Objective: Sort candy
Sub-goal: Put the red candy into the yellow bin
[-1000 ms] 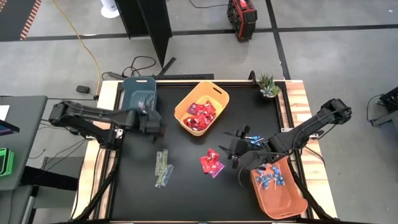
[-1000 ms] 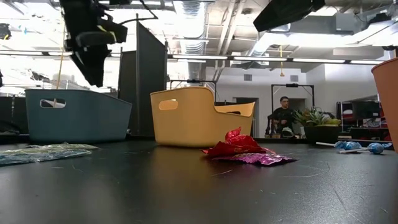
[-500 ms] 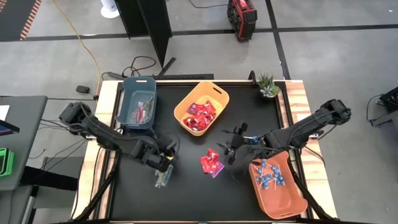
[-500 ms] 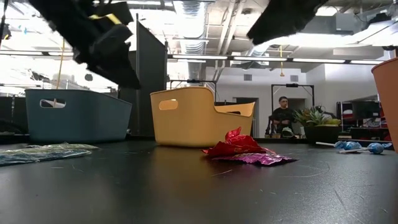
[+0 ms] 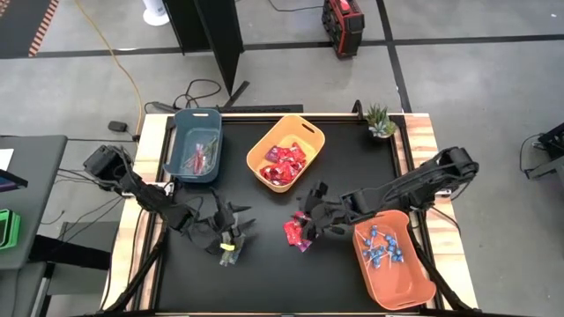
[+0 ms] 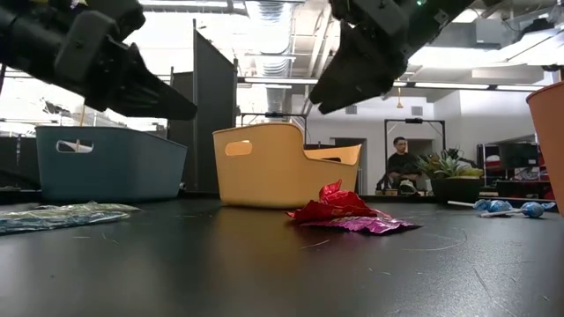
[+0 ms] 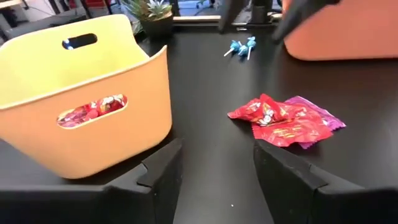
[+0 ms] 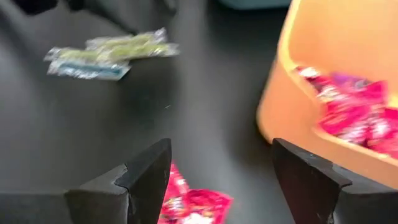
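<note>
High view, right gripper (image 5: 310, 222) spread above red packets (image 5: 298, 232) on table

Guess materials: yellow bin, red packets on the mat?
Yellow bin: looks like matte moulded plastic, with smooth rounded walls and a cut-out handle slot. Red packets: likely metallised foil or film, crinkled and glossy with bright glints.

packets (image 5: 299, 233) lie between stick packets (image 5: 231, 239) and lollipop bin (image 5: 414, 283).

Left pincer (image 5: 231, 231) over stick packets (image 5: 231, 249); right pincer (image 5: 310, 220) beside red packets (image 5: 295, 234).
</note>
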